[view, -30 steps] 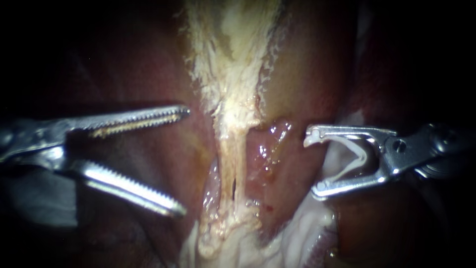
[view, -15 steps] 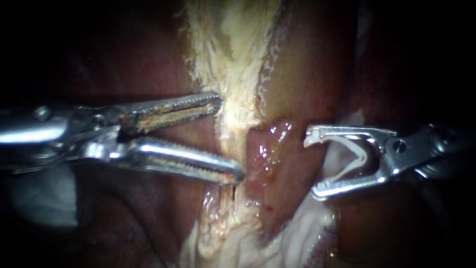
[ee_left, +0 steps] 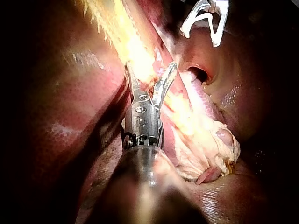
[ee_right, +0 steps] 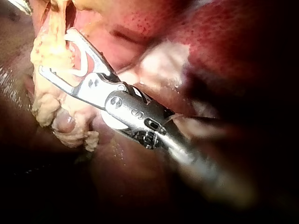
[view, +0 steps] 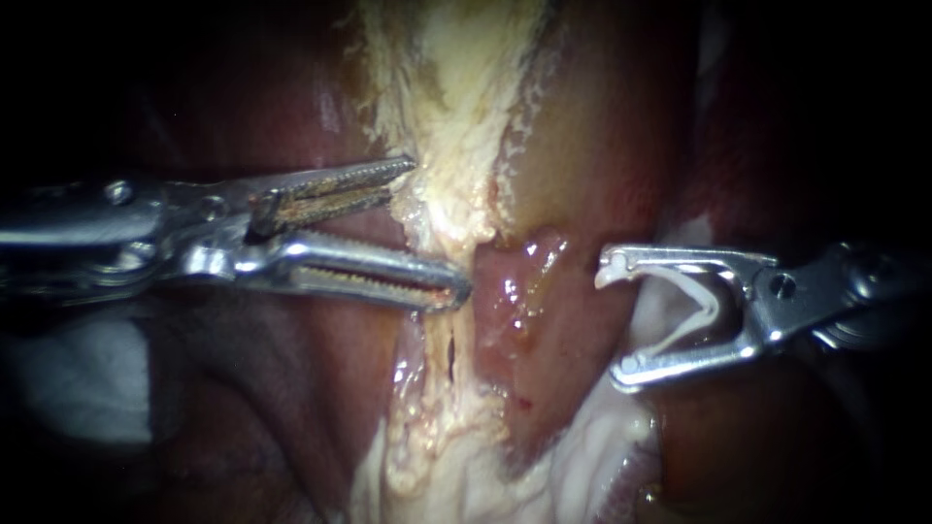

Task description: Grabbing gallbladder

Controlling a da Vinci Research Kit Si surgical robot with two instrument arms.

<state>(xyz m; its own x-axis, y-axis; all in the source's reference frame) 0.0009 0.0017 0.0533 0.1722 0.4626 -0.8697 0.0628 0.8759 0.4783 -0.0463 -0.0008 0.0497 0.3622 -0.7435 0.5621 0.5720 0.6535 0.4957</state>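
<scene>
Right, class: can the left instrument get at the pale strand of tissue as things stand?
Probably yes: the left instrument has its open jaws astride the edge of the pale strand, nothing blocks them, and the right instrument is apart.

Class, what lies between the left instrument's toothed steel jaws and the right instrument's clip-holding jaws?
Endoscope view: a glistening pink-red tissue fold, beside the pale yellow fibrous strand.

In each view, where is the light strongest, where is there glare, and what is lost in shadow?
Endoscope view: brightest on the central pale tissue, glare on the left instrument, borders black. Left wrist view: that tissue glows almost white; the surroundings are dark. Right wrist view: glare on the right instrument holding a clip; its shaft sinks into shadow.
</scene>
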